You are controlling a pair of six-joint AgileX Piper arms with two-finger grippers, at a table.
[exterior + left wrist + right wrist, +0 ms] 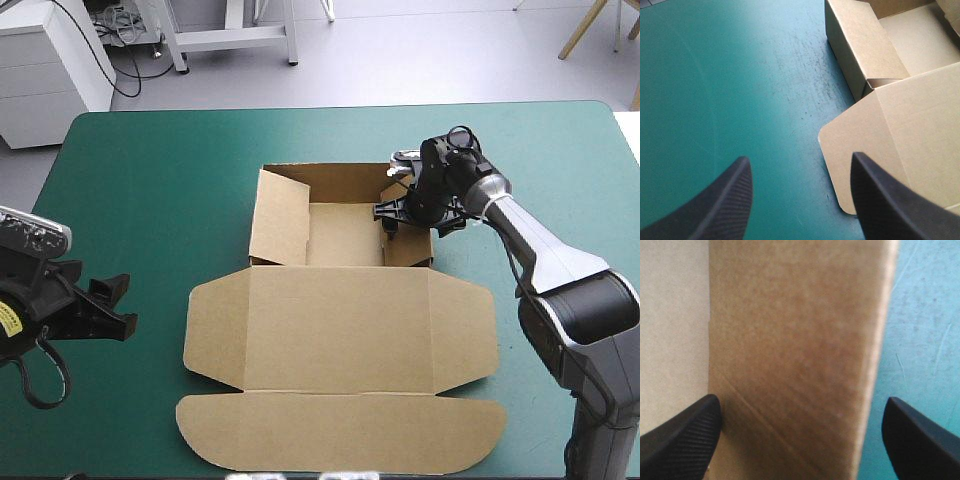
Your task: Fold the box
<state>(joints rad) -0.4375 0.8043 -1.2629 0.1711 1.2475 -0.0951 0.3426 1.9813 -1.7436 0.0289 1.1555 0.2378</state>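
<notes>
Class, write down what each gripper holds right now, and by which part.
Nothing is held. The left gripper is open over the teal-green table cover; the right gripper, also open, straddles the right wall of the brown cardboard box.

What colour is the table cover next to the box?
Teal-green; the cover shows best in the left wrist view.

r arm point(548, 258): silver-grey shells, blk joints | l wrist point(35, 300): blk, yellow sticker point(8, 320) | claw fingers point(725, 200): black, ribbed
</notes>
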